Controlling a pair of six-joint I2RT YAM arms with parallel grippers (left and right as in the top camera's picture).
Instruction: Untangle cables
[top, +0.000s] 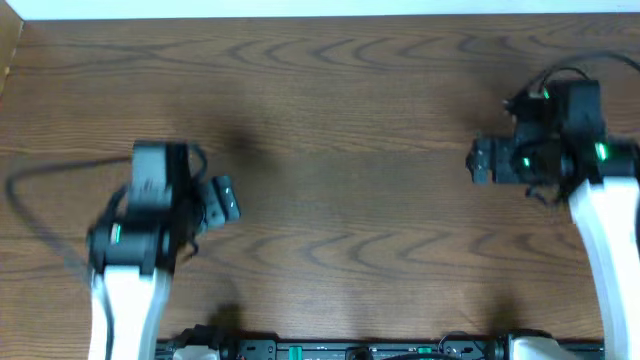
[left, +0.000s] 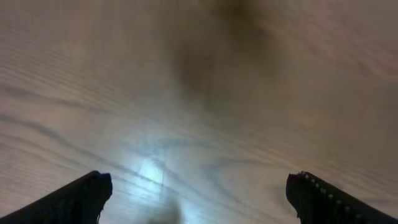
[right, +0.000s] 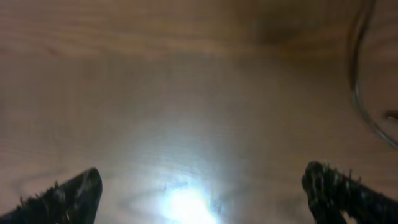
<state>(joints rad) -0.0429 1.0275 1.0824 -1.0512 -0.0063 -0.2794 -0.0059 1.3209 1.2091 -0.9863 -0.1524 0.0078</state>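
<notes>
The coiled black and white cables are not plainly in view. A thin dark cord (top: 30, 215) curves over the table left of the left arm; it is blurred and I cannot tell whether it is a task cable. A thin curved cord (right: 359, 93) shows at the right edge of the right wrist view. My left gripper (top: 225, 198) is open and empty over bare wood in the left wrist view (left: 199, 196). My right gripper (top: 480, 160) is open and empty over bare wood in the right wrist view (right: 202, 193).
The wooden table (top: 340, 110) fills the overhead view, with a pale edge along the back. The arms' bases and a black rail (top: 350, 350) sit along the front edge. Thin black wiring (top: 560, 75) loops off the right arm.
</notes>
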